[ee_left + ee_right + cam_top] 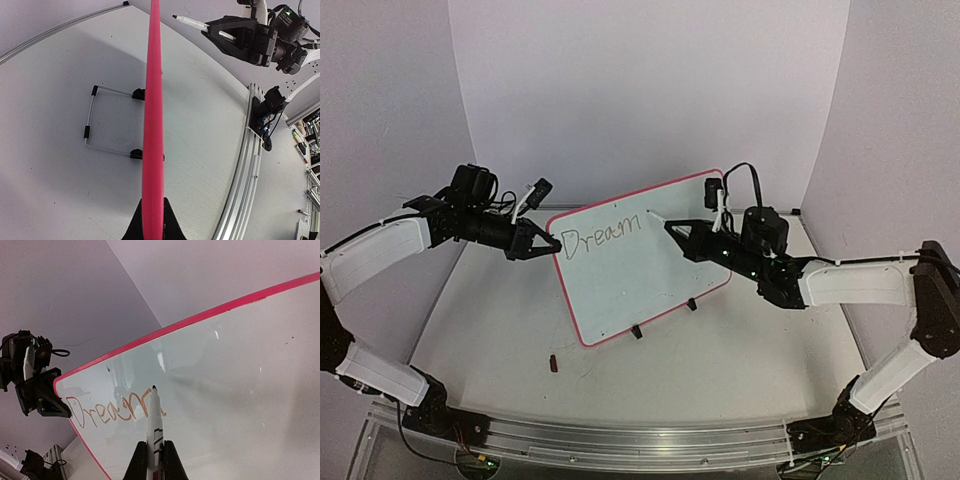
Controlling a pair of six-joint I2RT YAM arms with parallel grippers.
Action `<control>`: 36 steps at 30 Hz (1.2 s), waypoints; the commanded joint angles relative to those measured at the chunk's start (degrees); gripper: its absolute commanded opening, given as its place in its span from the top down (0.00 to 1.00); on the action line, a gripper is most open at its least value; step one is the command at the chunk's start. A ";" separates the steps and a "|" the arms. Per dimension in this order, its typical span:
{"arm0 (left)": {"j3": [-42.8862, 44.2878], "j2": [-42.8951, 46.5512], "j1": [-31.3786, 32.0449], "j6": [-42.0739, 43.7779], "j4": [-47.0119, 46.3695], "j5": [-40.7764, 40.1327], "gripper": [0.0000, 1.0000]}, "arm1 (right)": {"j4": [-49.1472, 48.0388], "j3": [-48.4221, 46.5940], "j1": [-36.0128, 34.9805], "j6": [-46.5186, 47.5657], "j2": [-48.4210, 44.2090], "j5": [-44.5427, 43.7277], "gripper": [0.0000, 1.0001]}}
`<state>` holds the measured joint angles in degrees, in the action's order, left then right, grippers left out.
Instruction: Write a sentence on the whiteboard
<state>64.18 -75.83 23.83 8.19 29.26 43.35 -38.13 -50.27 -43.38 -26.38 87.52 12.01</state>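
One word, "Dream", is all that stands of the orange-brown handwritten sentence (603, 238). It slants along the upper left of the small, glossy white rectangular whiteboard with a thin red frame (650, 280), so I judge most of the writing undone. The whiteboard stands tilted on a bent wire stand with black feet (90, 131) in the middle of the pale surface (740, 350), between the two arms.

The left pincer (546, 243) is closed on the board's left edge, its jaws pinching the red frame, which its own wrist view shows edge-on. The right pincer (156, 455) is clamped round the barrel of a slim white marker pen with a dark tip (154, 415). The pen points at the board just beside the last stroke of the "m". In the left wrist view a small gap seems to lie between the tip and the board face, so the pen looks lifted rather than pressing.

To carry on well, the tip should land just right of the "m", on the same rising baseline and at the same letter height. Pressure wants to be light, since the board rests only on the wire stand and is likely to rock or slide under a hard push. The left grip is the brace and should not slacken during a stroke. The line climbs toward the top frame, so later words are probably better placed on a second line under "Dream".

A small dark red object (553, 362) lies on the surface near the board's lower corner. It is too small to identify.
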 commanded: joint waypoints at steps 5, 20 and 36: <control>0.79 -1.25 0.64 1.60 2.11 -0.95 1.00 | -1.31 -4.18 0.22 1.48 2.88 -1.36 1.00; 0.78 -1.15 0.61 1.57 2.10 -0.82 1.00 | 1.48 -6.23 0.22 2.90 5.11 -1.13 1.00; 0.92 -1.56 0.60 1.48 1.95 -0.66 1.00 | 2.35 -3.77 0.22 3.36 4.76 -1.55 1.00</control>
<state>64.18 -75.83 23.83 7.97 29.21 43.46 -35.88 -54.26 -43.38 -23.57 91.94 12.19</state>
